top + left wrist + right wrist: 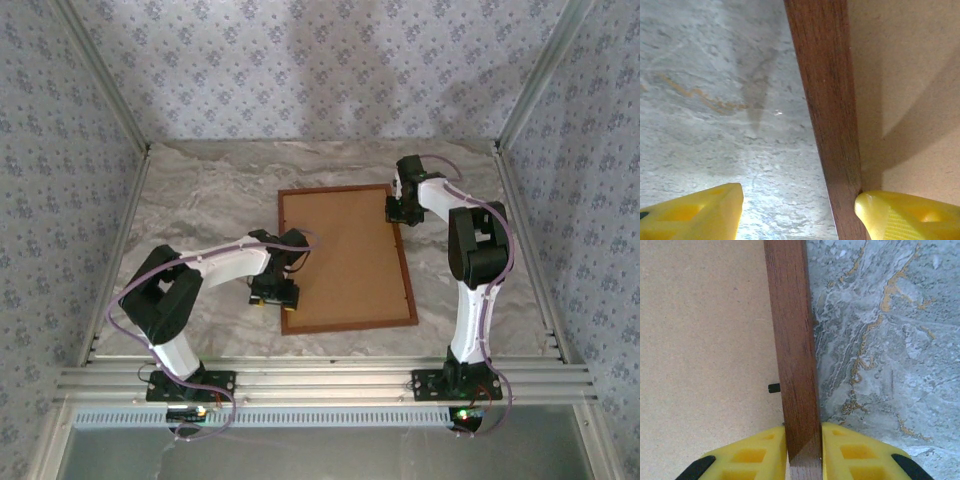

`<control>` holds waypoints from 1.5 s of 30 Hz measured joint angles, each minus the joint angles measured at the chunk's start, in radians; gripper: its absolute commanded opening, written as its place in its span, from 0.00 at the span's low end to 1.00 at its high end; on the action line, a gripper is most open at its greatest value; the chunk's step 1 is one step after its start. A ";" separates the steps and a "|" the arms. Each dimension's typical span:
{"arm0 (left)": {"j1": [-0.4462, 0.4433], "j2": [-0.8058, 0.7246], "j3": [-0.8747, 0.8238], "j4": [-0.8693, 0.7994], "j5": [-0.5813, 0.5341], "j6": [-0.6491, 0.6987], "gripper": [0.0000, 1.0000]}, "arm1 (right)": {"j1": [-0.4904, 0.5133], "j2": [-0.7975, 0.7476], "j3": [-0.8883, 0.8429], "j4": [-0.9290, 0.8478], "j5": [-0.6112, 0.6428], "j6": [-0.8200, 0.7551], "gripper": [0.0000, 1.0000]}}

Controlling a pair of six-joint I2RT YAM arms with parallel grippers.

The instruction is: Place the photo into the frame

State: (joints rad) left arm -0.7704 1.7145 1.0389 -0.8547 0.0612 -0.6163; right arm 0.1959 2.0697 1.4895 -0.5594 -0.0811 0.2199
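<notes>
Though lying flat at about the middle of the marbled worktop (200, 200), shows only its back: the frame (350, 325), thin rails of dark reddish-brown wood around a plain brown backing board (345, 255). Sits slightly askew to the worktop's edges, with bare marble on every side.

Holds the frame by its right rail, close to the far right corner, with the right pincer (397, 213). From the right wrist, narrow and clamped on the wood: one yellow finger (755, 455) on the backing-board side, the other (860, 455) on the worktop side, both pressed flat against the rail. Just ahead of them, a small black tab (773, 388) pokes from the rail's inner edge onto the board.

Straddles the left rail, toward the near left corner, with the left pincer (275, 300) spread wide and gripping nothing. From the left wrist, one yellow finger (705, 210) hangs over bare worktop well clear of the wood, the other (910, 215) over the backing board right beside the rail's inner edge. Contact between that inner finger and the rail: cannot tell.

Throws a soft shadow across the board on the left wrist's side.
</notes>
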 measured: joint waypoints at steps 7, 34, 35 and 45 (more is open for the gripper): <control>0.003 -0.007 -0.010 0.017 0.036 -0.006 0.67 | 0.000 -0.007 -0.015 0.026 0.010 0.008 0.23; 0.265 -0.021 0.063 0.026 -0.179 0.167 0.69 | -0.024 -0.069 -0.089 -0.025 0.006 0.111 0.22; 0.265 -0.032 0.064 0.021 -0.183 0.175 0.69 | -0.024 -0.069 -0.089 -0.025 0.006 0.113 0.22; 0.279 -0.108 0.053 0.021 -0.125 0.205 0.70 | -0.026 -0.069 -0.089 -0.025 0.006 0.113 0.22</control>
State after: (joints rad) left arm -0.4915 1.6062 1.0920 -0.8337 -0.0639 -0.4114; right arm 0.1696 2.0006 1.4010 -0.5842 -0.0753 0.3332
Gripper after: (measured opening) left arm 0.697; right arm 0.224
